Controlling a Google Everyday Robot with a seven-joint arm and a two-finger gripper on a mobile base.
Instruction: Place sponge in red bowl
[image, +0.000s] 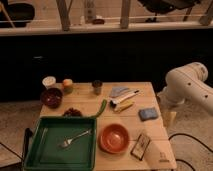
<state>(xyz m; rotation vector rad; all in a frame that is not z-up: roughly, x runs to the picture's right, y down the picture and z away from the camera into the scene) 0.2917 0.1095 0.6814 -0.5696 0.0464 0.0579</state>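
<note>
A blue sponge (148, 114) lies on the wooden table (157, 150) near its right edge. A red-orange bowl (114, 138) stands empty at the front middle, left of and nearer than the sponge. My gripper (169, 118) hangs at the end of the white arm (190, 85), just off the table's right edge and beside the sponge, apart from it. It holds nothing that I can see.
A green tray (35, 155) with a fork (76, 138) fills the front left. A dark maroon bowl (51, 97), white cup (49, 81), orange fruit (67, 85) and dark cup (97, 87) stand at the back. A grey cloth (119, 91), a yellow item (123, 105) and a packet (140, 146) lie near the sponge.
</note>
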